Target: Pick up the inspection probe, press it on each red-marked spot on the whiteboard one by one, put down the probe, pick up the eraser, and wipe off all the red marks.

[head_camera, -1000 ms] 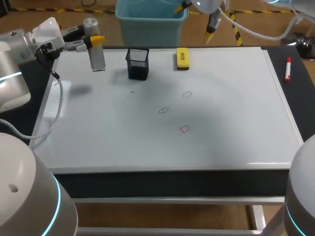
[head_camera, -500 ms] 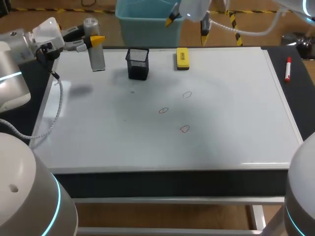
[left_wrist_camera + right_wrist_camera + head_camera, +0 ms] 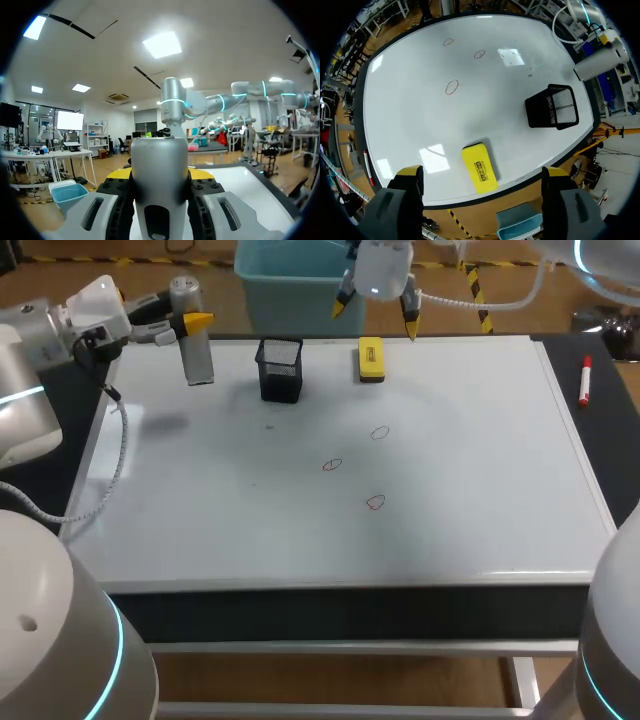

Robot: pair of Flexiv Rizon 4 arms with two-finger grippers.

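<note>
Left jaws are clamping the probe, a smooth silver cylinder, upright over the far-left corner of the whiteboard. Left wrist view is showing just its rounded metal body. Right jaws are hanging wide open and empty above the eraser, a yellow rounded block lying flat at the far edge, long axis running front-to-back. Head and right wrist views are showing three red marks mid-board.

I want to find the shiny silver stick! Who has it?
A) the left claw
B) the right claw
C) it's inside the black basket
A: the left claw is shut on the silver probe, while the right claw hangs open above the yellow eraser.
</note>
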